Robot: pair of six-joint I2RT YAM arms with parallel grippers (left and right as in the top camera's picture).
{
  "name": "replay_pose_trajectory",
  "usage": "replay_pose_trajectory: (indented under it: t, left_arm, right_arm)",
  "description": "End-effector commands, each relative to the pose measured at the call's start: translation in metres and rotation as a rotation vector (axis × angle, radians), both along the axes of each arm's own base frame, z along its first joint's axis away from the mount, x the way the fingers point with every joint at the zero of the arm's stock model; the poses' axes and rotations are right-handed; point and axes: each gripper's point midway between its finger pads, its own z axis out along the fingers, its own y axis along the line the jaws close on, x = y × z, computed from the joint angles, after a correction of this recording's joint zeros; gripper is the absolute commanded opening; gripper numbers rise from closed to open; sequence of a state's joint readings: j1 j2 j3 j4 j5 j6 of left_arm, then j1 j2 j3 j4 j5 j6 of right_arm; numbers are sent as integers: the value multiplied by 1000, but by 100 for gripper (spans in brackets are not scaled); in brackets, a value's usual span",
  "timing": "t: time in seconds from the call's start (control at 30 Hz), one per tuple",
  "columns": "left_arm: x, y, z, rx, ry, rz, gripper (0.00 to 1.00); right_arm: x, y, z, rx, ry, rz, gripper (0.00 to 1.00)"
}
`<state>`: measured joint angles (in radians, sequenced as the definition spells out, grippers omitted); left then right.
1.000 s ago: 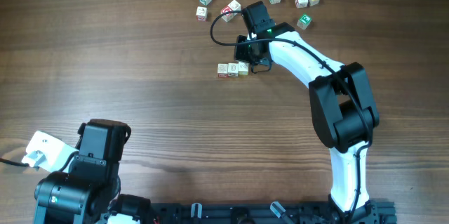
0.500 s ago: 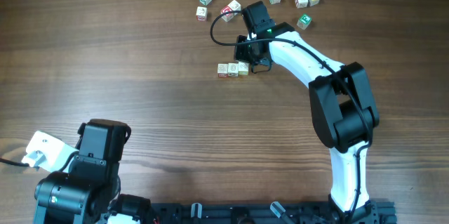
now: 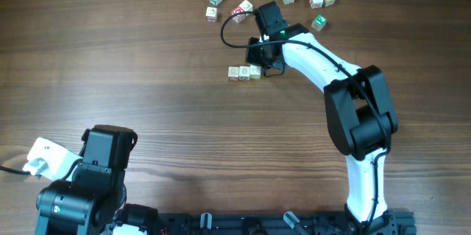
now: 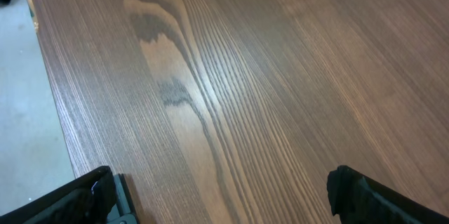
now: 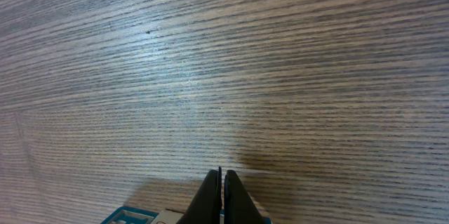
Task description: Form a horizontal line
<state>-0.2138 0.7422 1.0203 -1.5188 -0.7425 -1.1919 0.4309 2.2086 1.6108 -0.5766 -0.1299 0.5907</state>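
The right gripper [image 3: 265,67] sat just beside the horizontal line's [image 3: 243,73] right end, its fingers [image 5: 209,193] closed together on nothing, apparently to nudge it straight on the table [image 3: 147,80], while the left gripper [image 4: 219,190], well apart from it, gaped empty.

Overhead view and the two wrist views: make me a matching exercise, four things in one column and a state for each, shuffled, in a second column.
Things
1. row of three pale cubes
2. green-faced cube
3. left pincer
4. right pincer

States
A. fingers pressed together
B. fingers spread wide apart
C. lying alone, touching no other cube
D. touching edge to edge in a straight line

Pairs: 1-D, 2-C, 3-B, 4-A
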Motion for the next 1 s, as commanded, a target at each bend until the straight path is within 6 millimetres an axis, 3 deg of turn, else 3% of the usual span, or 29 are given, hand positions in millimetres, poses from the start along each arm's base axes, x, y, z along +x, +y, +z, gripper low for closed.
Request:
replay_pose_trajectory:
  t: [0.0,0.73,0.97]
  left_arm:
    - [-1,2,0,-2,-15,25,100]
    - [-1,2,0,-2,-15,25,100]
    - [-1,2,0,-2,-15,25,100]
  right_arm:
    - [5,2,6,10,-13,-14,5]
    - [5,3,7,14,-14,-9,5]
    - [35,-9,17,14,-125,-34,5]
